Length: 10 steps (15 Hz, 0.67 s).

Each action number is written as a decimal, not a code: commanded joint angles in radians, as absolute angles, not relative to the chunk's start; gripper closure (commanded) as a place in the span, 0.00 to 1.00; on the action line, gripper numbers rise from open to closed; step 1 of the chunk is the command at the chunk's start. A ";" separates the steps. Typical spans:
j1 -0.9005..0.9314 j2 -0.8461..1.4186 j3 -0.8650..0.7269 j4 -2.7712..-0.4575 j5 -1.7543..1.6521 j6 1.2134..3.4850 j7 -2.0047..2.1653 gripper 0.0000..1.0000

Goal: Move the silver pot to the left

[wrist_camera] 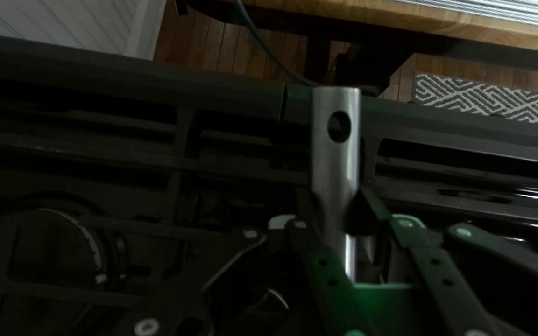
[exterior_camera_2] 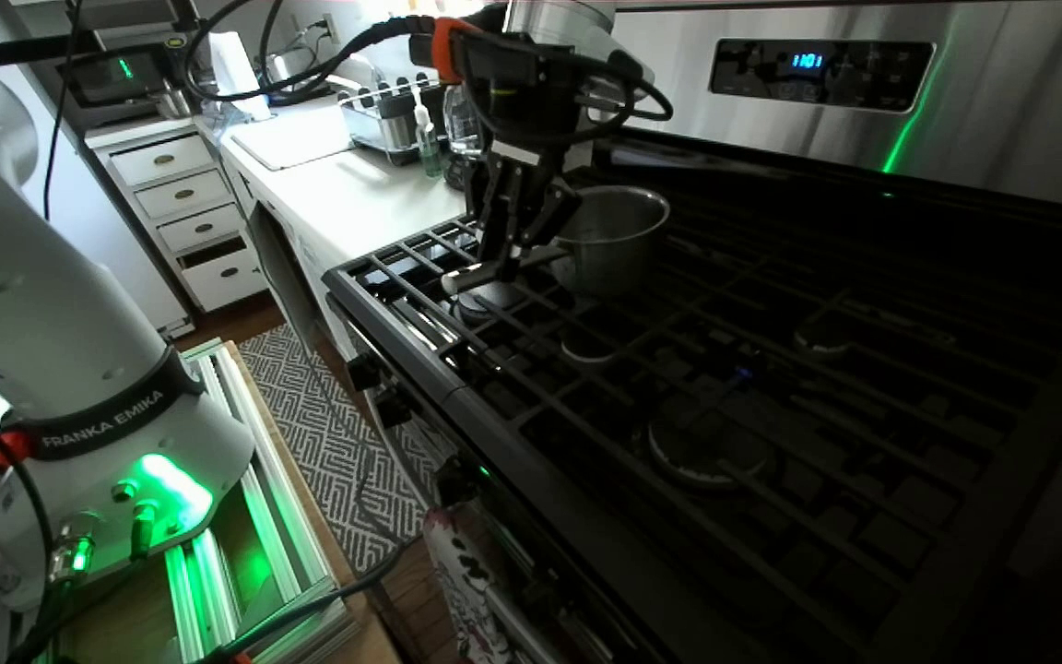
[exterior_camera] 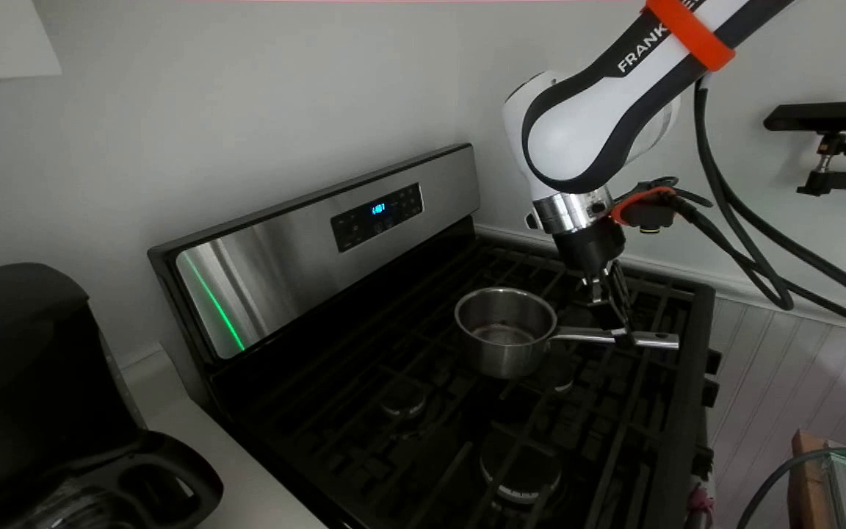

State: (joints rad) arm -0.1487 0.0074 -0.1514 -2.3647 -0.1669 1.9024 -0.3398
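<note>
The silver pot is upright at the grates of the gas stove, toward the end with my arm in an exterior view. It also shows in an exterior view, where its base is dark. I cannot tell whether its base touches the grate. Its long handle points to the stove's front edge. My gripper reaches down onto the handle. In the wrist view the gripper has its fingers shut on both sides of the handle, and the handle's holed end sticks out past them. The pot's bowl is hidden in the wrist view.
Black stove grates with several burners spread beside the pot. The stove's back panel rises behind. A black coffee maker stands on a counter beside the stove. A white counter with a dish rack adjoins the stove on the coffee maker's side.
</note>
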 commanded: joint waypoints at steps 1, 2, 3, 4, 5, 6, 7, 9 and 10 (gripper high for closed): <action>-0.127 0.008 -0.127 -2.347 -0.180 1.914 -0.383 0.93; -0.121 0.011 -0.121 -2.342 -0.180 1.915 -0.390 0.93; -0.117 0.014 -0.114 -2.336 -0.178 1.916 -0.397 0.93; -0.111 0.016 -0.108 -2.329 -0.177 1.915 -0.402 0.93; -0.106 0.022 -0.102 -2.319 -0.173 1.914 -0.405 0.93; -0.101 0.026 -0.096 -2.312 -0.172 1.916 -0.407 0.93; -0.096 0.031 -0.091 -2.303 -0.166 1.918 -0.409 0.93; -0.089 0.039 -0.082 -2.287 -0.162 1.921 -0.414 0.93; -0.085 0.044 -0.077 -2.281 -0.160 1.927 -0.415 0.93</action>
State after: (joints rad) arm -0.0975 0.0158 -0.0877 -2.3222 -0.1672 1.9154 -0.3877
